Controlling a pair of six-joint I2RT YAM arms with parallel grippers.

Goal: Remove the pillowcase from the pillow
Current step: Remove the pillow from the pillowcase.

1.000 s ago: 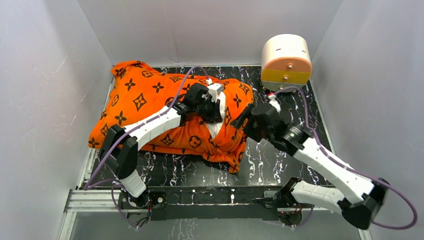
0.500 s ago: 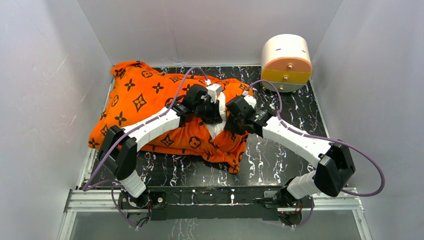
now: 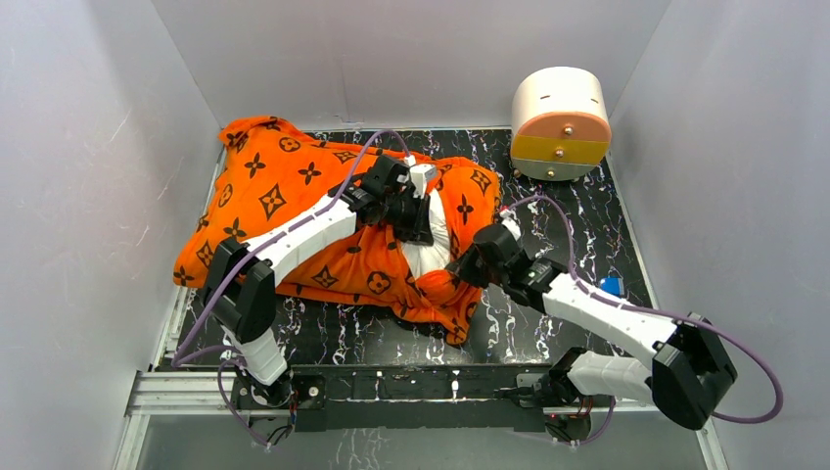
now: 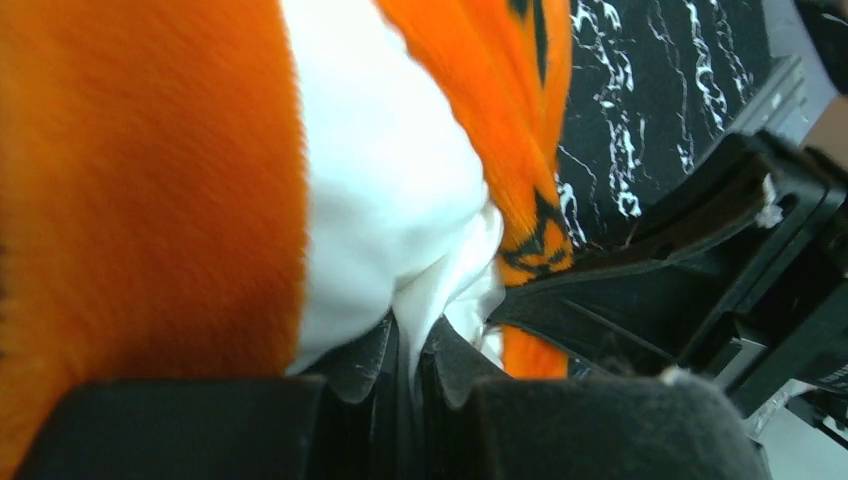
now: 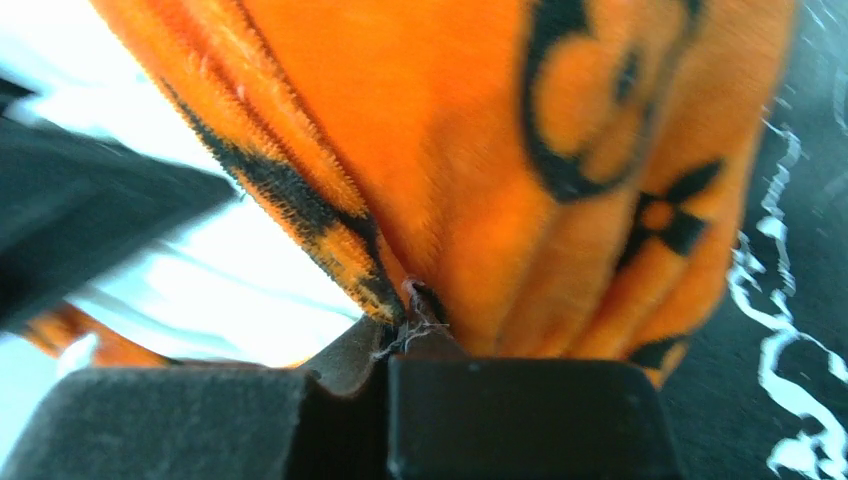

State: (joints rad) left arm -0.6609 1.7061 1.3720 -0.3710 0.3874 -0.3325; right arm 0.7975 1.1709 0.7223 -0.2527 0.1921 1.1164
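Left gripper (image 4: 410, 345) clamped on white pillow (image 4: 385, 190) fabric.
Right gripper (image 5: 400, 315) pinches orange pillowcase (image 5: 480, 140) hem beside the exposed pillow.

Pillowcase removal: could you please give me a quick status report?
Left gripper shut on pillow. Right gripper shut on pillowcase edge. Pillowcase covers most of pillow. Drawer box apart, back right.

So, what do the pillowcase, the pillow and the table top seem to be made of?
The pillowcase: plush fabric, orange with dark brown print; fuzzy pile shows at its edge. The pillow: smooth white cloth, probably; it creases softly. The table top: hard, black with white veins, marble-look; stone or laminate, cannot tell.
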